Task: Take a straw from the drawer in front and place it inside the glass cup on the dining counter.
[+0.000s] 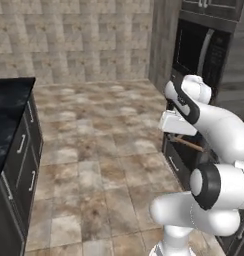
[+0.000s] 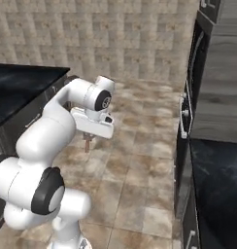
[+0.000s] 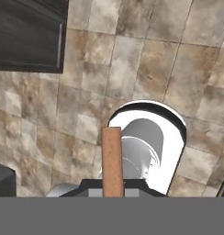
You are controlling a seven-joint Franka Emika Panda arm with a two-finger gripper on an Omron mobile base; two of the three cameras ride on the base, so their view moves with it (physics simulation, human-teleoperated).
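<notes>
The gripper (image 2: pixel 89 141) hung above the tiled floor (image 2: pixel 140 160). Its jaws were clamped on the straw (image 3: pixel 112 160), which projected between them.

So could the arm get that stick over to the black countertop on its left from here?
No, the base would need to drive nearer first. Only bare floor lies between the arm and the black countertop, with nothing standing in the way. The jaws are shut on the straw.
</notes>
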